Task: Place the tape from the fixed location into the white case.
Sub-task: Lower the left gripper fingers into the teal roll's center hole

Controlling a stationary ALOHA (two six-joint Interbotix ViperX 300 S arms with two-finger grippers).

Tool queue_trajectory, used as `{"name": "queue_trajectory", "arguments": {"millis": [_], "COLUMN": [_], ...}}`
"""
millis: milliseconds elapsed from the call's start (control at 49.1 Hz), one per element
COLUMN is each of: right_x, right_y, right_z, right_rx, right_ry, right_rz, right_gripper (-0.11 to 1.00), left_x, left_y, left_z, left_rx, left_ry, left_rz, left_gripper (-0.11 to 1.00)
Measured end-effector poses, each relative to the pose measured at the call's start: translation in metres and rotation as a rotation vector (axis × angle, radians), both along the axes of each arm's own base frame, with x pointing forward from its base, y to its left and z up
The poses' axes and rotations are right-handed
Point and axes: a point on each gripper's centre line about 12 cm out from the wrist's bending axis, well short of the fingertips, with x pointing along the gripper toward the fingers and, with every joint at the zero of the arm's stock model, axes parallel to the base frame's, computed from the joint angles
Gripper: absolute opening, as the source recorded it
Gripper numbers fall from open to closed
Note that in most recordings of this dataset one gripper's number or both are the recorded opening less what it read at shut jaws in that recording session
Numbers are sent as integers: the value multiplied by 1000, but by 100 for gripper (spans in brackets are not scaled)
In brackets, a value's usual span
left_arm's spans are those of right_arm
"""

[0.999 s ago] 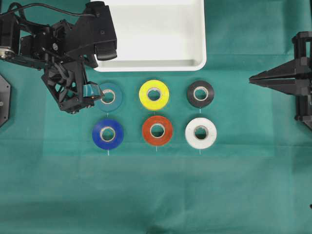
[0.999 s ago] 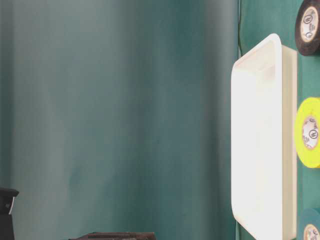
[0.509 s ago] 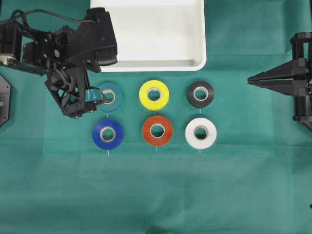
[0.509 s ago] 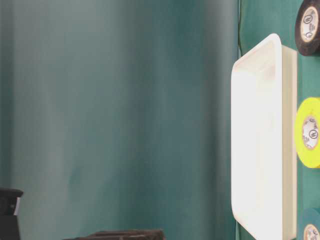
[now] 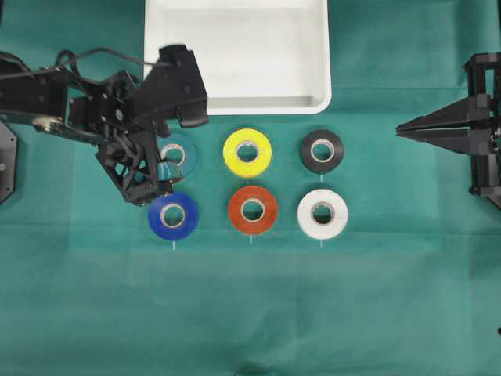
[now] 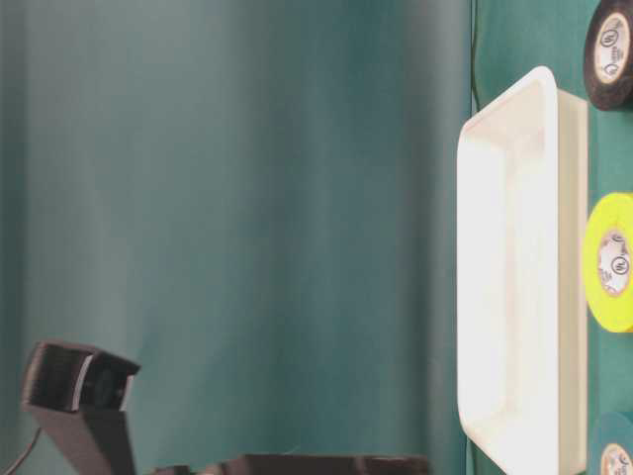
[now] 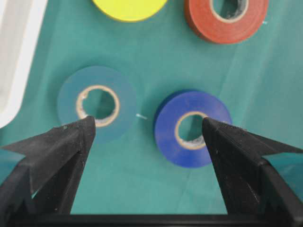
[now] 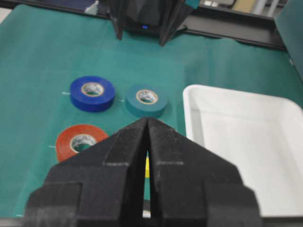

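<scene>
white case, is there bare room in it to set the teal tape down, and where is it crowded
The white case shows a bare floor from rim to rim. Crowded: the six rolls just below it, where the open left end effector hangs over the teal tape and blue roll.

Your tape (image 5: 182, 154) is a teal roll with a beige core, lying flat on the green cloth with its hole facing up. In the overhead view you see it just below the near-left corner of the white case (image 5: 243, 103), close to the rim but not touching it, and partly covered on its left side. In the left wrist view the tape (image 7: 97, 103) shows whole, round and undisturbed. The white case (image 8: 246, 146) is a wide, shallow rectangular tray with rounded corners and a raised rim, sitting level. From table level you see the case (image 6: 514, 277) edge-on.
</scene>
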Motion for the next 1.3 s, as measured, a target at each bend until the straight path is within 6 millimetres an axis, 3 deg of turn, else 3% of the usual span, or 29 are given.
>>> {"name": "queue_trajectory", "arguments": {"millis": [469,1304], "right_x": [0,4], "right_y": [0,0], "right_z": [-1,-6], "right_rx": [-2,-2], "right_ry": [3,29], "right_rz": [-1,-1], "right_gripper": [0,0], "left_x": [-3,3], "left_y": [-1,-2], "left_z": [-50,-92], "left_rx": [-34,-33], "left_ry": [35,40], "left_rz": [70,72], "left_gripper": [95,95]}}
